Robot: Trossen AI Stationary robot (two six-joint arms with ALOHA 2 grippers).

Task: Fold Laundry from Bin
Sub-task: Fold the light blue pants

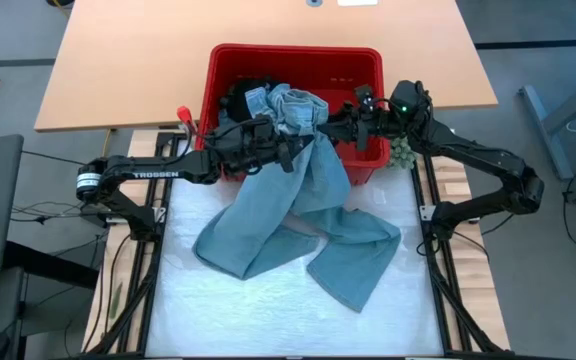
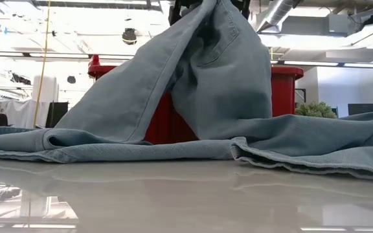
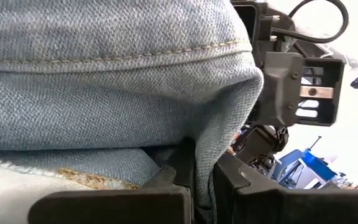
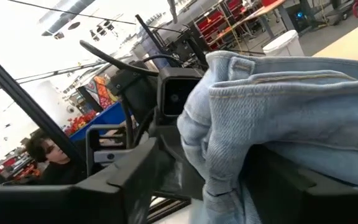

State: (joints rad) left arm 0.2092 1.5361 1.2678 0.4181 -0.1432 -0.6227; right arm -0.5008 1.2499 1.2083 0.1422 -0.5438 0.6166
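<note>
the left gripper (image 1: 290,150) was pinched tight on the jeans (image 1: 298,225), holding the waist end up over the front edge of the bin (image 1: 218,75). in the left wrist view its fingers (image 3: 173,186) were pressed together with a fold of denim squeezed between them, and a thick seam of the jeans ran right across above them.

the right gripper (image 1: 340,125) sat just beside it, over the bin's front rim, on the other side of the same bunched-up waist. its fingers (image 4: 135,180) looked spread apart in the right wrist view, with the denim hanging down between them, but i honestly couldn't tell if they were touching the fabric or not. both grippers were close together, almost nose to nose.

the jeans were light blue-grey. the top was bunched over the bin's front wall, and both legs draped down from the grippers onto the white table (image 1: 208,310), splaying out left and right. from the low view the denim hung like a tent in front of the bin, with the leg ends lying flat on the table.

inside the bin there were more clothes (image 1: 248,100), some dark ones and a bit of pale blue. a small green fuzzy lump (image 1: 402,153) sat just outside the bin's right front corner, under the right arm.
</note>
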